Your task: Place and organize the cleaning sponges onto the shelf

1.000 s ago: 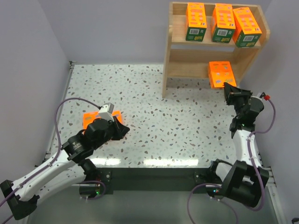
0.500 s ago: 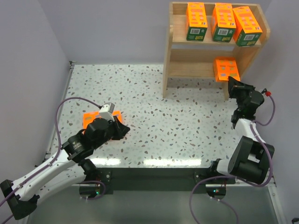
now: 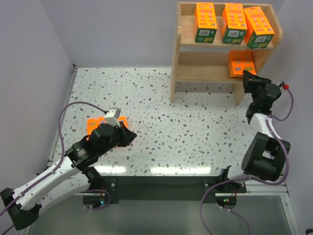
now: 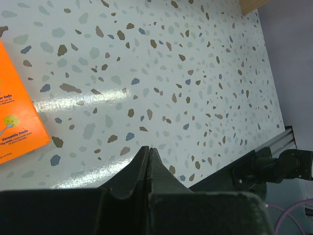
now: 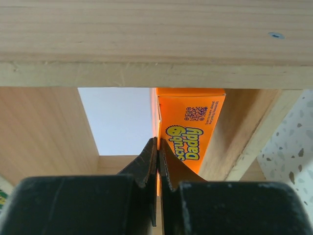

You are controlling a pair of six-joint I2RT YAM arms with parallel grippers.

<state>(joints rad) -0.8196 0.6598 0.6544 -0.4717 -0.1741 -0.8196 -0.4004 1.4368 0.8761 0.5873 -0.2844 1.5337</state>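
Three orange cleaning sponges (image 3: 234, 23) with dark green ends stand side by side on the top tier of the wooden shelf (image 3: 195, 71). A fourth pack (image 3: 241, 62) sits at the right end of the lower tier. My right gripper (image 3: 247, 75) is shut, its tips against that pack's near end; the right wrist view shows the shut gripper (image 5: 157, 142) at the left edge of the pack (image 5: 195, 127), under the shelf board (image 5: 146, 39). Another pack (image 3: 95, 125) lies on the table at the left. Beside it my left gripper (image 3: 130, 136) is shut and holds nothing, as the left wrist view also shows: gripper (image 4: 148, 148), pack (image 4: 14, 122).
The shelf stands at the back right of the speckled table (image 3: 195, 132). Grey walls close the left side and the back. A dark rail (image 4: 274, 164) runs along the table's near edge. The lower tier left of the pack is bare wood.
The right gripper has moved further toward the shelf, and the orange pack in front of it has gone further back on the lower tier. The left arm has stayed still.
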